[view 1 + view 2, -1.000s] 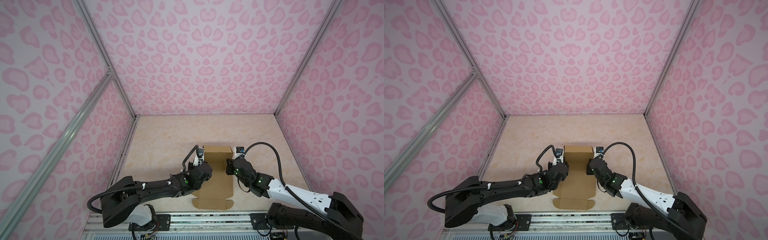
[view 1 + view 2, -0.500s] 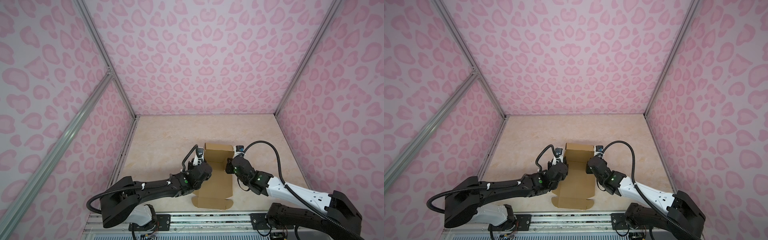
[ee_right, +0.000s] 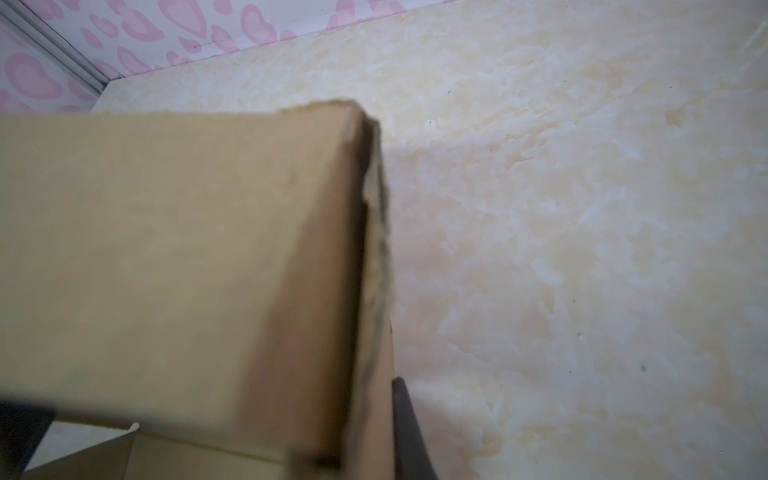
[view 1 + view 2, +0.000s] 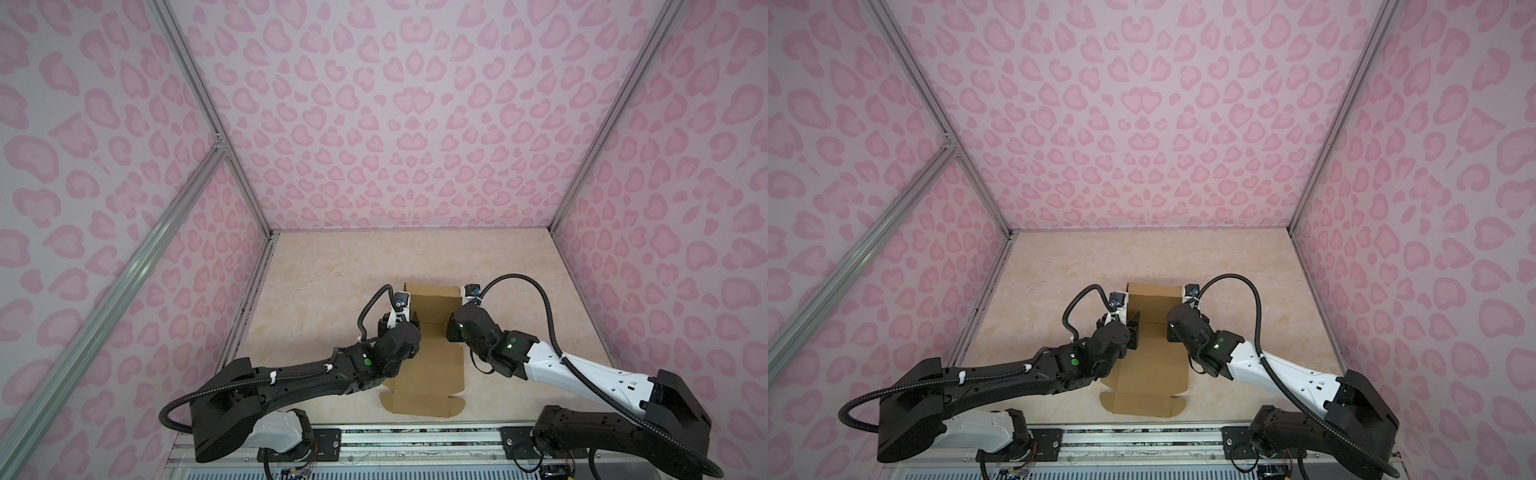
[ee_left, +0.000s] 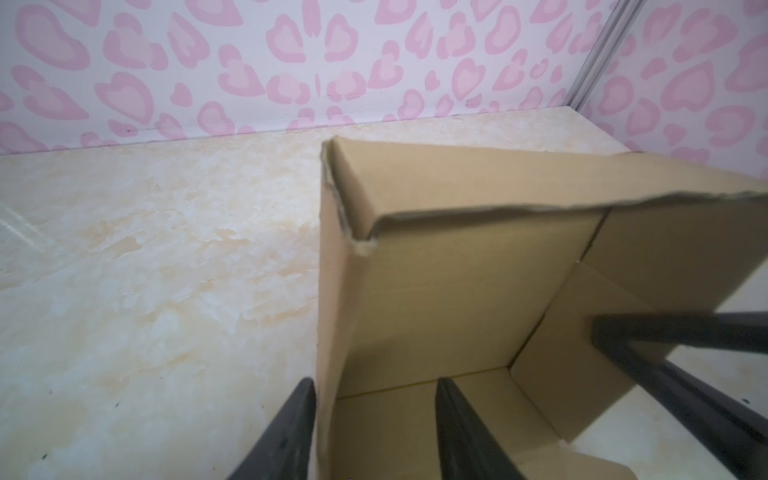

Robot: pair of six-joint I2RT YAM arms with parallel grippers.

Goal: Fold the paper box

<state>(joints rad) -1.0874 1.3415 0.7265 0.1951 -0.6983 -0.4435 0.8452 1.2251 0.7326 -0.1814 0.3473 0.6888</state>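
Observation:
The paper box (image 4: 432,374) (image 4: 1150,374) is brown cardboard, half formed, with its near panel and tabs flat on the table and its far walls raised. My left gripper (image 4: 412,322) (image 4: 1133,325) (image 5: 376,401) is open astride the box's left wall (image 5: 457,291). Its outer finger (image 5: 297,419) lies against that wall and its inner finger stands apart inside the box. My right gripper (image 4: 452,329) (image 4: 1170,332) is shut on the right wall (image 3: 166,249). Only its outer finger (image 3: 405,419) shows, since the cardboard hides the other.
Pink heart-patterned walls (image 4: 395,124) with aluminium posts close in the left, back and right of the pale marble-look table (image 4: 332,291). A metal rail (image 4: 415,440) carrying both arm bases runs along the front edge.
My left gripper's jaws have spread apart from the box's left wall. The box's far edge has shifted slightly toward the back. The right gripper has closed on the right wall.

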